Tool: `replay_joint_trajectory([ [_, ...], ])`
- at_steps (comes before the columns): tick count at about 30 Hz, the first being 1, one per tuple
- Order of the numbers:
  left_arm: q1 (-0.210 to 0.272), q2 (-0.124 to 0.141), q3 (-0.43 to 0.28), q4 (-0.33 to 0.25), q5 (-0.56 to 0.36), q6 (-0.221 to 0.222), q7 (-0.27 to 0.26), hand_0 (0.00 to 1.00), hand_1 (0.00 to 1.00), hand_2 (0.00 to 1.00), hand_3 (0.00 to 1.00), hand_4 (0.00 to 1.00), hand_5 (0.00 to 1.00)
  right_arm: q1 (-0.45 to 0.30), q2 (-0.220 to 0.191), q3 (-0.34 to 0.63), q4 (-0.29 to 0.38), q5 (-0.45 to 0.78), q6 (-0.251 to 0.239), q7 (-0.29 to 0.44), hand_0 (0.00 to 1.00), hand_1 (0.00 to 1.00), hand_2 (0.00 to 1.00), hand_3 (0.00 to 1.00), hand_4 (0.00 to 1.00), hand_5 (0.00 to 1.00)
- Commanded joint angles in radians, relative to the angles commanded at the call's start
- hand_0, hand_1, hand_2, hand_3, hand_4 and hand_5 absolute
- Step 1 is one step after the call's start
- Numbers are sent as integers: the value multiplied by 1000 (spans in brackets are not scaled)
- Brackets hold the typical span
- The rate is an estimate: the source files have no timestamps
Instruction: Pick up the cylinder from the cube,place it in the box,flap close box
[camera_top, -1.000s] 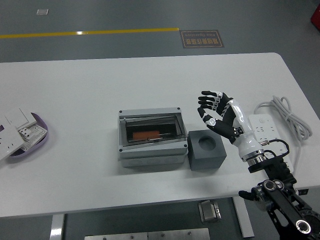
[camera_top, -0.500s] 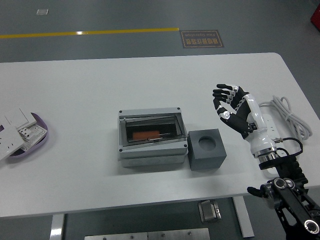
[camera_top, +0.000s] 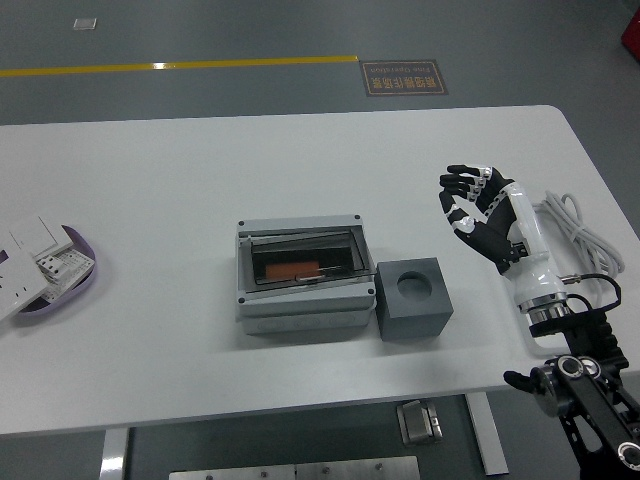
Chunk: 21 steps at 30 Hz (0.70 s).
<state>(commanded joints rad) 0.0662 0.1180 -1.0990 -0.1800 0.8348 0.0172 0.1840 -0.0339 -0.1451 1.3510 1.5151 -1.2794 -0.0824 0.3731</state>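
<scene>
The right hand (camera_top: 478, 205) is up over the right part of the white surface (camera_top: 180, 180), well to the right of the dark grey cube (camera_top: 412, 298), and it is carrying nothing. Its fingers (camera_top: 458, 180) are loosely curled and spread apart, released, palm turned toward the left. The white forearm runs down to the black arm at the lower right corner.

The cube sits on the surface with its round socket on top showing empty. Right beside it on the left, touching or nearly so, is the grey box (camera_top: 303, 276), its clear flap lying down over the opening. Through that flap there is an orange-red piece, the cylinder (camera_top: 293, 270), lying inside the box.

Behind the hand, at the surface's right edge, a white power strip (camera_top: 535, 238) with a coiled white cable (camera_top: 580, 225) rests. Far over at the left edge there is a purple tray (camera_top: 75, 275) holding white switch plates (camera_top: 30, 255).

Beyond the surface, a yellow line (camera_top: 180, 66) runs across the grey floor, with a floor sign (camera_top: 404, 77) next to it.
</scene>
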Motion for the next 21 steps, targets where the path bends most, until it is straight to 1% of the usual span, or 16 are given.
replay_joint_trajectory([
  [11, -2, -1, -15, 0, 10, 3, 0, 611, 637, 593, 629, 688, 171, -4, 3, 3, -2, -3, -5, -3, 677, 642, 612, 606, 685, 172],
  [21, -3, -2, -9, 0, -2, 3, -5, 611, 637, 592, 629, 688, 171, -5, 6, 5, -2, -5, -9, -4, 675, 642, 611, 602, 692, 185],
])
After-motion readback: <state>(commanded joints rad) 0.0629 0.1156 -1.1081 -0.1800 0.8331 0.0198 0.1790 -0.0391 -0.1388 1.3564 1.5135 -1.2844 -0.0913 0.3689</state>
